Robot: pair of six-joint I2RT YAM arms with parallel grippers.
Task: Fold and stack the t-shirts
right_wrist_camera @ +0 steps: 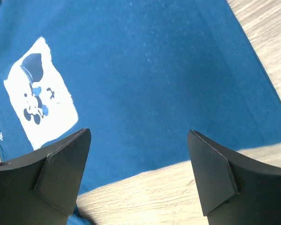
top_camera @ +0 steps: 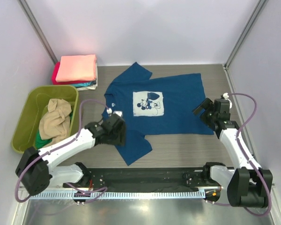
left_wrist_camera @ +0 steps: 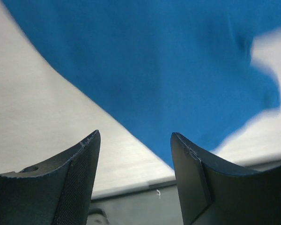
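Blue shirt (top_camera: 171,105) lies flat, middle of table (top_camera: 187,145). Left gripper (left_wrist_camera: 136,137) by near sleeve (top_camera: 136,150), fingers apart, holding nothing. Right gripper (right_wrist_camera: 139,133) over hem (right_wrist_camera: 239,61), fingers wide (empty too). Best: pinch edges low, lift together, keep cloth smooth.

You're looking at a navy t-shirt (top_camera: 178,101) of soft matt cloth with a flat white print (top_camera: 148,104), on a matt wood-grain table (top_camera: 187,145). At far left the folded shirts (top_camera: 76,68) are soft cloth too; the tub (top_camera: 23,117) is smooth olive plastic.
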